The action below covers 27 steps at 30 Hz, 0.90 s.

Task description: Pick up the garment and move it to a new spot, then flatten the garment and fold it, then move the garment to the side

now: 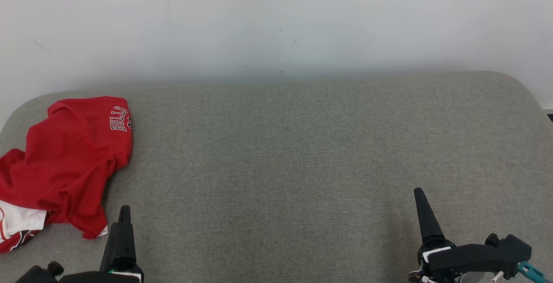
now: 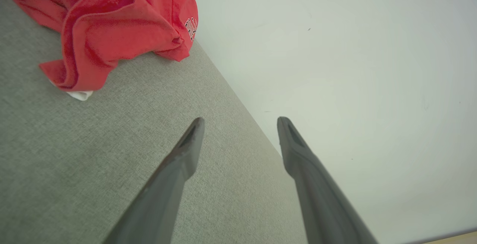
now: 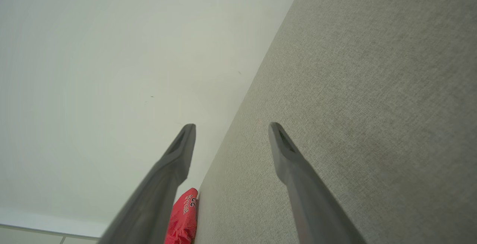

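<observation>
Garment (image 1: 73, 157): red with a white part underneath, crumpled in a heap at the far left of the tabletop (image 1: 302, 144), near its back-left rounded corner. The heap runs to the head view's left border, so I cannot tell whether it overhangs the left edge.

Left tool (image 2: 241, 121): fingers spread wide, nothing between them, just beside the heap's near hem but apart from it. Right tool (image 3: 231, 125): also wide and empty, well apart from the garment, over bare covering at the right.

Risks, as judged:
- Pinching one loose fold only: the rest drags, bunches or twists, and flattening gets harder.
- Layers lie tangled, red over white: a deep grab may take both and bury the sleeves.
- Heap sits near the left edge: a sideways nudge before the fingers close may push it off.
- Fingertips driven too low may catch the grey covering along with the garment.
- Wall (image 1: 276, 23) stands right behind the far edge: a lift swung backward may brush it.

Room: the tabletop's centre and right are bare, seemingly ample for spreading. The best open path runs from the heap rightward toward the centre.
</observation>
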Tool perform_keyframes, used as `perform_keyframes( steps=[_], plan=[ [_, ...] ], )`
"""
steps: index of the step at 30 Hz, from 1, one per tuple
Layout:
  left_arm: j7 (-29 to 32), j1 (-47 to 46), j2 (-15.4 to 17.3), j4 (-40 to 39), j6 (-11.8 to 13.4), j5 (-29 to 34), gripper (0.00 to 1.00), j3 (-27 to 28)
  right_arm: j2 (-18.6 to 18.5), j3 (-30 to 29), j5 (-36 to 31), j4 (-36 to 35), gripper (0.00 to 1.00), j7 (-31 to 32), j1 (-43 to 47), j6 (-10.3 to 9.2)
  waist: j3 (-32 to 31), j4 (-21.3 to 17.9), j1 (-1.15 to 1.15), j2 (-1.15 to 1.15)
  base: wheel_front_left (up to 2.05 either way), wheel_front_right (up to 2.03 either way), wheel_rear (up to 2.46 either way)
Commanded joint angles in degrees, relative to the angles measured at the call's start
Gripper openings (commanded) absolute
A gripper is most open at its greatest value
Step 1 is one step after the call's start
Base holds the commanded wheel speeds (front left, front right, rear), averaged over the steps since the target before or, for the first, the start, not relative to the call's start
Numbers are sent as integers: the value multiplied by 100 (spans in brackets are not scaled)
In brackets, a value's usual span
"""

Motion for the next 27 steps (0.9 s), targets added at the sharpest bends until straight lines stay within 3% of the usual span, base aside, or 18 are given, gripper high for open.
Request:
perform_keyframes(
  steps=[1,27],
  plan=[
    [-73,8,26,-130,30,351,100,-29,-5,44,-314,-106,100,-73,-41,-3,-1,0,0,0,0,0,0],
    [-534,162,74,-332,-2,2801,100,-197,-4,316,-2826,-176,100,-529,32,-6,18,11,0,0,0,0,0]
  ],
)
